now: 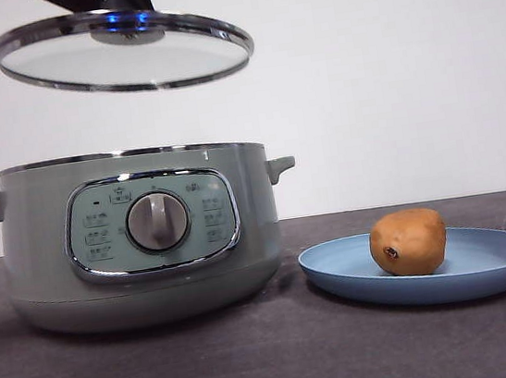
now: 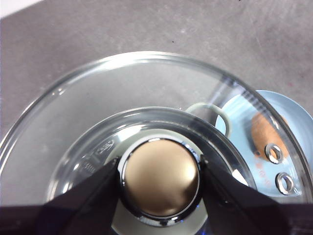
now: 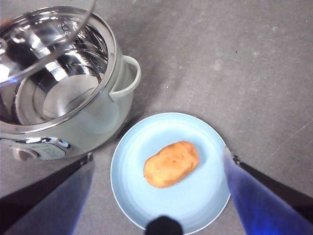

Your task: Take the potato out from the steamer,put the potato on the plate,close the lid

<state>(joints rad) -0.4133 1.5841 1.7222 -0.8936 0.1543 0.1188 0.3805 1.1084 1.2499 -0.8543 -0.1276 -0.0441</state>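
Now, step in hand: closing the pot, since the other two steps look done.
Potato: the potato (image 1: 408, 242) lies on the plate (image 1: 489, 284), a little toward 9 o'clock of the plate's middle in the front view, dark eye spot facing the camera.
Plate: on the table (image 1: 259, 375) just beside the steamer (image 1: 143, 236), at its 3 o'clock in the front view, not touching it.
Steamer: open, and the right wrist view shows its shiny inner bowl with nothing in it.
Lid: the lid (image 1: 124, 57) hangs in the air above the steamer, well clear of the rim and tilted, its 3 o'clock edge lower.
Left gripper: the left gripper (image 2: 160, 177) has its jaws clamped on the lid's knob (image 2: 160, 177), one jaw on each side.
Right gripper: the right gripper (image 3: 156, 188) hovers high over the plate, jaws wide apart and holding nothing; it waits.
Doing it well: level the lid first, centre it over the rim, then lower it straight down and slowly; a tilted descent would likely catch one edge on the rim. Let go of the knob only once the chrome edge sits all round.
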